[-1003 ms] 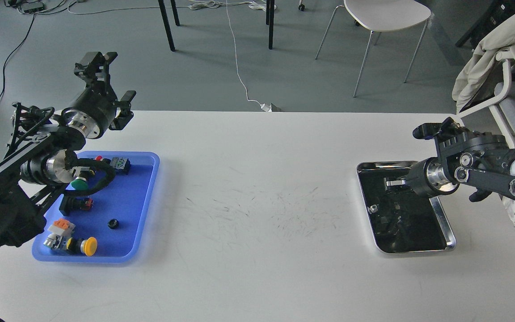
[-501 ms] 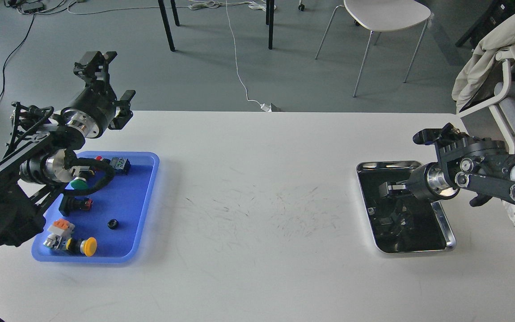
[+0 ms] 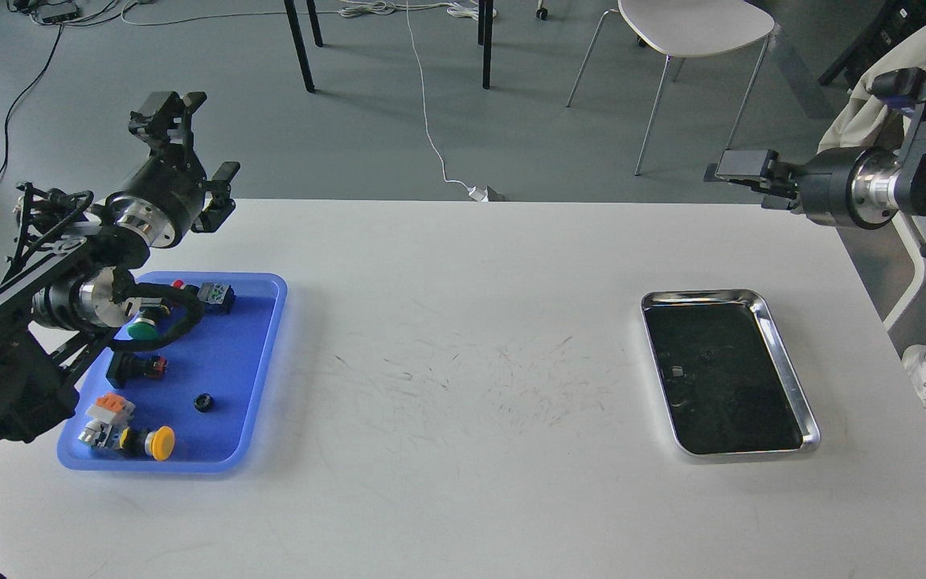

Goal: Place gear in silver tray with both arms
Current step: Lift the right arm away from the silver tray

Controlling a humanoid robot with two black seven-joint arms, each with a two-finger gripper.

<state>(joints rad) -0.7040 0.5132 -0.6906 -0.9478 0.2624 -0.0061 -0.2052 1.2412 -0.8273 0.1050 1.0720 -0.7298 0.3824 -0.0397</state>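
A small black gear [image 3: 203,402] lies in the blue plastic tray [image 3: 266,354] at the left, among other parts. The silver tray [image 3: 788,378] sits at the right of the table. Its dark bottom shows two tiny specks that I cannot identify. My left gripper [image 3: 174,104] is raised above the table's far left edge, behind the blue tray, open and empty. My right gripper [image 3: 732,170] is high beyond the table's far right edge, well above and behind the silver tray. It is seen side-on, so its fingers cannot be told apart.
The blue tray also holds a yellow push button [image 3: 159,442], a green button [image 3: 141,330], an orange-topped part [image 3: 109,406] and a black-and-red part [image 3: 137,366]. A white chair [image 3: 692,32] and floor cables lie beyond the table.
My right arm has lifted out of the silver tray and swung up and back to the far right. The left arm has barely moved.
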